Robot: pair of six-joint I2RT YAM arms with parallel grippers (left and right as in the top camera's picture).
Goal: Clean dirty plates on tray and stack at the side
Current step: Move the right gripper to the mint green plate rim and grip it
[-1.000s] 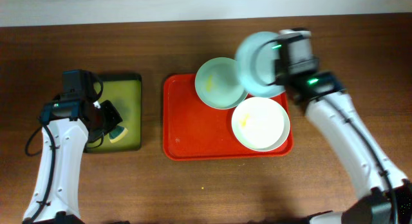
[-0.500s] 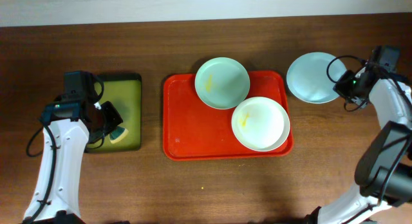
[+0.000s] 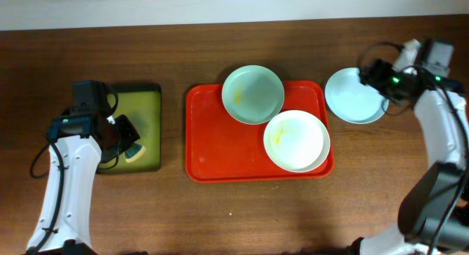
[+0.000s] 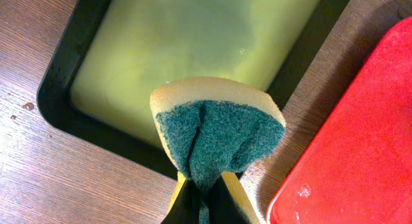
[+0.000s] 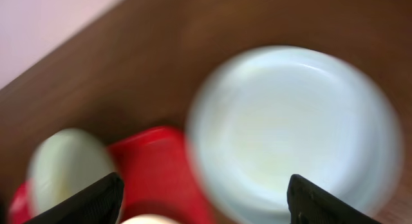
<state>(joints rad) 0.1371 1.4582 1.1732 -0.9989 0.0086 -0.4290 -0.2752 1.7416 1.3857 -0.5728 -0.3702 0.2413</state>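
Brown wooden worktop, with the large red rectangular plastic tray at centre, long axis left-right. The smaller black-rimmed olive-green tray is well apart to its left. On the red tray: a pale mint green round plate overhanging the far rim, and a white round plate at the right end. Both have yellow smears, so I'd call them uncleaned. The pale blue-white round plate sits off the tray on the worktop, just beside its right edge, looks clean. The yellow sponge with green scouring face is pinched in the closed left claw, over the olive tray. The right claw is spread wide and empty above the blue-white plate; that view is blurred. Key relation: both dirty plates lie left of the right claw, which is the nearer one; white plate closest. Round, so no axis to align.
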